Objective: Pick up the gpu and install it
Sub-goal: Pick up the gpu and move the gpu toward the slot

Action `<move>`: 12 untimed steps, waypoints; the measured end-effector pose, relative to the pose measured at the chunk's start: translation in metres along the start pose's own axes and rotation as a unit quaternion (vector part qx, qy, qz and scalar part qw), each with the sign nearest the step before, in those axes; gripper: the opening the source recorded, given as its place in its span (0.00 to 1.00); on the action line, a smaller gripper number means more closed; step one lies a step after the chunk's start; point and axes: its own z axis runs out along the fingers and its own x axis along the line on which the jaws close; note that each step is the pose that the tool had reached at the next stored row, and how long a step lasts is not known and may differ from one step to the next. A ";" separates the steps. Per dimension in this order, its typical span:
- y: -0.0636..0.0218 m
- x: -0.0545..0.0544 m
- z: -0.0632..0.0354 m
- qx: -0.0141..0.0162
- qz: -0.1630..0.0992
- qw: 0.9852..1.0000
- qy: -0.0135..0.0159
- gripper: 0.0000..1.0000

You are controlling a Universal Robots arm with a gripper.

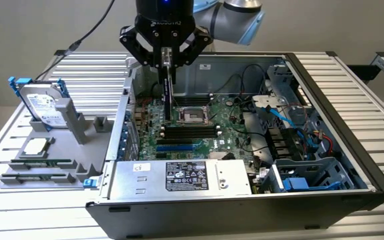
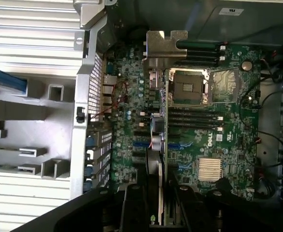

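My pincer (image 1: 166,59) pinched the gpu (image 1: 169,92) by its top edge, the card hanging toward six o'clock over the motherboard (image 1: 202,134) inside the open case (image 1: 352,150); lifted, not yet seated, I judged.

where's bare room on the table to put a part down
Bare slats of the table at the exterior view's right of the computer case, and beyond the grey fixture. Crowded: inside the case, where the hand holds the gpu over the motherboard.
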 end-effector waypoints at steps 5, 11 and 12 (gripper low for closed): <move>-0.0005 -0.007 0.0016 0.000 -0.025 1.000 0.002 0.27; -0.0012 -0.015 0.0037 0.001 -0.055 0.998 0.005 0.27; -0.0013 -0.017 0.0040 0.001 -0.060 0.998 0.005 0.27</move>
